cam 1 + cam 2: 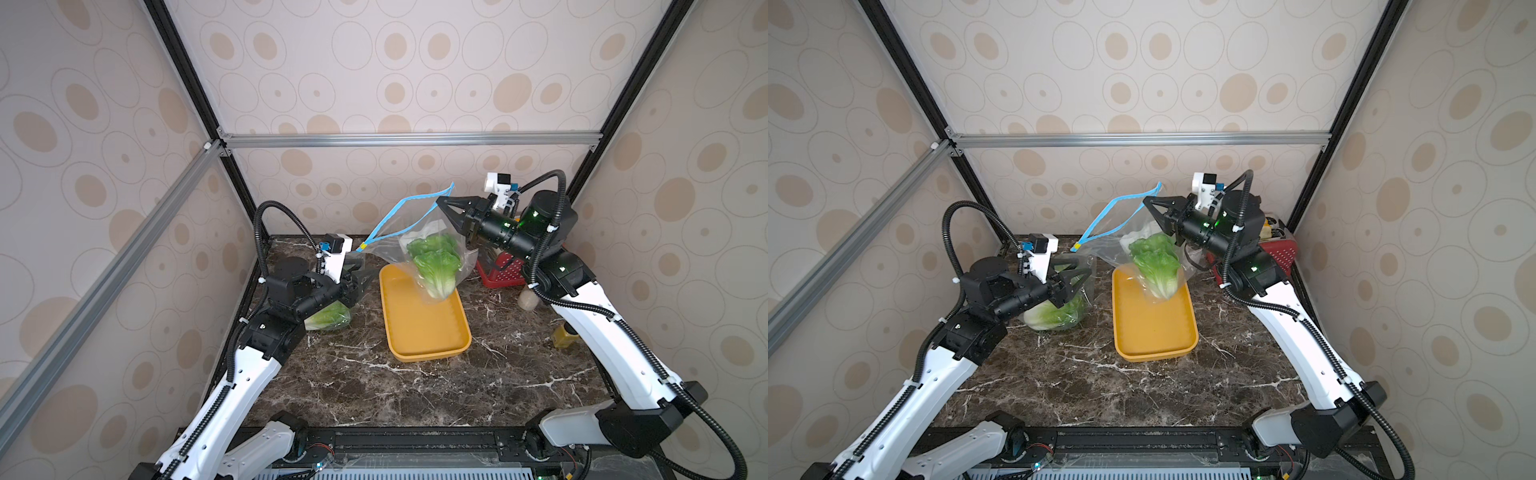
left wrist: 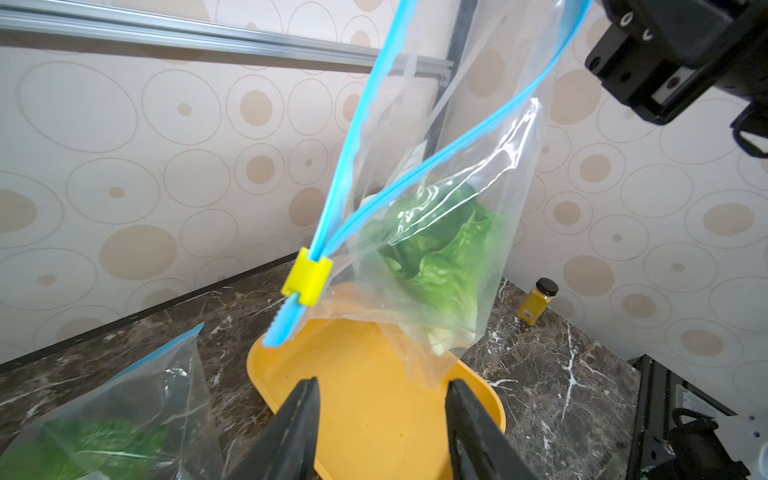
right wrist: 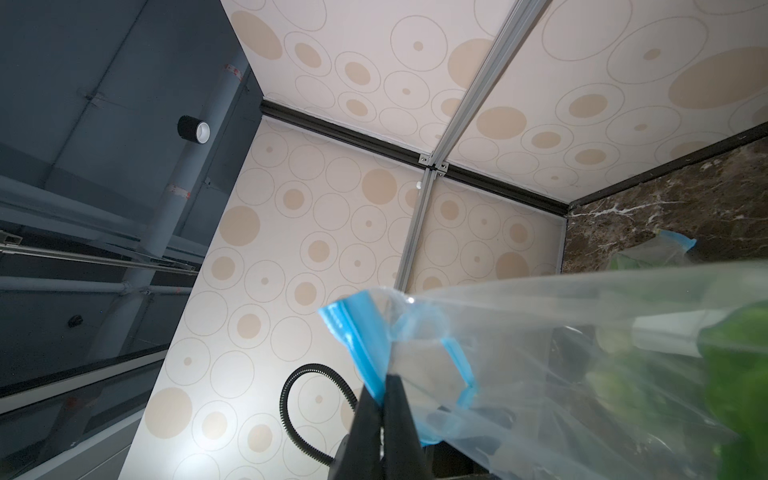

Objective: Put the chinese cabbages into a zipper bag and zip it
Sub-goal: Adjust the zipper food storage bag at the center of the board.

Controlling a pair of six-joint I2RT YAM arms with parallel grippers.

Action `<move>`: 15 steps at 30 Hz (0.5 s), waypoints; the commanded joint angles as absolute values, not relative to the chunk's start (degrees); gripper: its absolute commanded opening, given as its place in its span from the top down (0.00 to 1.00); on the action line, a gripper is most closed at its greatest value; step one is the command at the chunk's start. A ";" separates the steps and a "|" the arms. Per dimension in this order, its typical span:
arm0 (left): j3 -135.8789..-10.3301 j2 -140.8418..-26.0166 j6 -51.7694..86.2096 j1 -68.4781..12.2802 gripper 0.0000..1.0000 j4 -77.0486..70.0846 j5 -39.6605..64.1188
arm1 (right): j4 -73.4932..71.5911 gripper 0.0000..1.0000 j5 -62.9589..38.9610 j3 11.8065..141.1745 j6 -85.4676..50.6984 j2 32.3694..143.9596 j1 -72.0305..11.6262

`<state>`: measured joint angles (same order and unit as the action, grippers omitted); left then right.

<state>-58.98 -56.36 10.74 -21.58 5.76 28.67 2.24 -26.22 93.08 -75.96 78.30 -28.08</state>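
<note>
A clear zipper bag [image 1: 432,245] with a blue zip hangs in the air over the yellow tray [image 1: 415,332]. My right gripper [image 1: 439,202] [image 3: 384,384] is shut on one end of its blue zip edge. Green chinese cabbages [image 1: 436,266] [image 2: 449,266] show through the plastic, white bases down. The two zip tracks stand apart and meet at a yellow slider [image 1: 363,246] [image 2: 306,276] at the bag's lower left end. My left gripper [image 1: 368,268] [image 2: 382,382] is open just below that slider, with nothing between its fingers.
A second clear bag with a cabbage in it [image 1: 330,318] [image 2: 104,428] lies on the marble table under my left arm. A red basket [image 1: 500,272] stands at the back right, with a pale bottle [image 1: 528,299] and a yellow spice jar [image 1: 563,336] beside my right arm.
</note>
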 commanded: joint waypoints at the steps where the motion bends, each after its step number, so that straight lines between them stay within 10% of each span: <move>1: -57.86 -56.23 13.38 -21.28 0.52 -8.10 31.72 | -1.68 1.00 -27.85 92.23 -79.29 76.42 -27.52; 15: -53.71 -58.43 17.49 -21.28 0.67 -21.75 34.72 | -5.96 1.00 -28.58 91.19 -82.84 76.67 -26.49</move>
